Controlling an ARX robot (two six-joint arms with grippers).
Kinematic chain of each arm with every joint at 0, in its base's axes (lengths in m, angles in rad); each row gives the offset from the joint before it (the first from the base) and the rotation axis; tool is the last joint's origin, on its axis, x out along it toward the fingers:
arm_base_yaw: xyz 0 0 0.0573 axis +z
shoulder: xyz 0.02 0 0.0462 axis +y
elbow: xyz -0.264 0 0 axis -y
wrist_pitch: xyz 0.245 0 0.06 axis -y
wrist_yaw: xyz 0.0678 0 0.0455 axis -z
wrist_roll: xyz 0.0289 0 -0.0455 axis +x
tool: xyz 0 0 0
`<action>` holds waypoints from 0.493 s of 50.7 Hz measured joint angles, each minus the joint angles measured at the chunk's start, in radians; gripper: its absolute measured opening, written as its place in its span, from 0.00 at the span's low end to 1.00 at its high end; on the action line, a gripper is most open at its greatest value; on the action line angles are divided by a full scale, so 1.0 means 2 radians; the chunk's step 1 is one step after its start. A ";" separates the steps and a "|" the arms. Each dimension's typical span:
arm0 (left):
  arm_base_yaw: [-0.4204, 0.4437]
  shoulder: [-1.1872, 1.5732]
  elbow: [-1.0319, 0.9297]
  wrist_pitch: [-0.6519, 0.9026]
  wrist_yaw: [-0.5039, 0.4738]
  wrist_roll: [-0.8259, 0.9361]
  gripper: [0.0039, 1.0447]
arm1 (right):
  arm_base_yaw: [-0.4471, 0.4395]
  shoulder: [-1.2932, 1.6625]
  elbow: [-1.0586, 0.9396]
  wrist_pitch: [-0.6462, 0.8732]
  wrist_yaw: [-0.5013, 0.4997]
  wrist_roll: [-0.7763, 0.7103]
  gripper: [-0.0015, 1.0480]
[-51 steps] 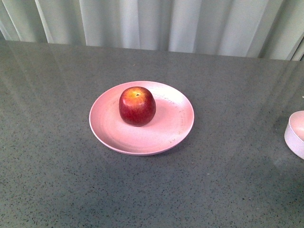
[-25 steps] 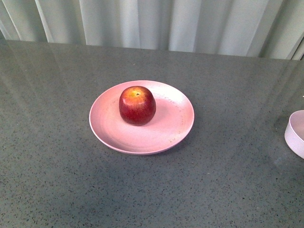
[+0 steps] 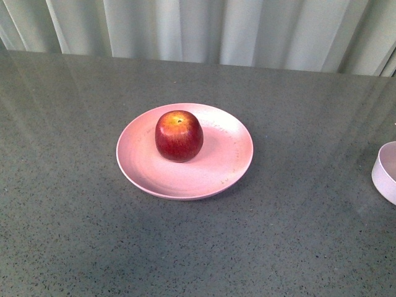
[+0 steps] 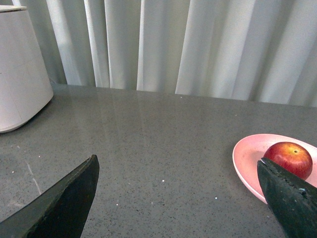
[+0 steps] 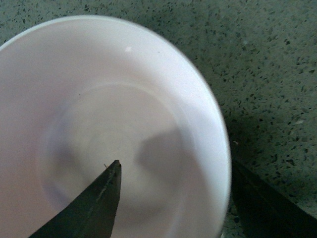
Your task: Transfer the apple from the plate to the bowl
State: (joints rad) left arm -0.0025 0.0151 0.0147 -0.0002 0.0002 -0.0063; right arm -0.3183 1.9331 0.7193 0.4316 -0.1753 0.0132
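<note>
On the grey table (image 3: 74,235), the wide plate (image 3: 229,161) is seen in the middle and the bowl (image 3: 387,179) well apart, at the right edge. The apple (image 3: 179,137) is resting on the plate. It could be rolled away if pinched off-centre. The left gripper (image 4: 177,161) is spread wide and empty; the right gripper (image 5: 176,163), also parted and empty, is held over the bowl's rim.

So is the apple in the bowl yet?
No, the apple sits on the pink plate, and the bowl has nothing in it.
</note>
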 joint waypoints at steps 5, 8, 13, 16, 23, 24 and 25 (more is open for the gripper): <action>0.000 0.000 0.000 0.000 0.000 0.000 0.92 | 0.005 0.002 0.002 -0.005 0.002 0.007 0.48; 0.000 0.000 0.000 0.000 0.000 0.000 0.92 | 0.006 0.002 0.002 -0.006 0.001 0.012 0.42; 0.000 0.000 0.000 0.000 0.000 0.000 0.92 | 0.008 0.002 0.003 -0.009 0.001 0.019 0.30; 0.000 0.000 0.000 0.000 0.000 0.000 0.92 | 0.008 0.002 0.003 -0.010 -0.003 0.026 0.20; 0.000 0.000 0.000 0.000 0.000 0.000 0.92 | 0.015 -0.014 0.002 -0.017 -0.014 0.050 0.02; 0.000 0.000 0.000 0.000 0.000 0.000 0.92 | 0.017 -0.016 0.002 -0.018 -0.014 0.051 0.02; 0.000 0.000 0.000 0.000 0.000 0.000 0.92 | 0.020 -0.019 0.002 -0.018 -0.014 0.056 0.02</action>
State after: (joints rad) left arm -0.0025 0.0151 0.0147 -0.0002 0.0002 -0.0063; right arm -0.2775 1.8942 0.7242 0.3950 -0.2043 0.1249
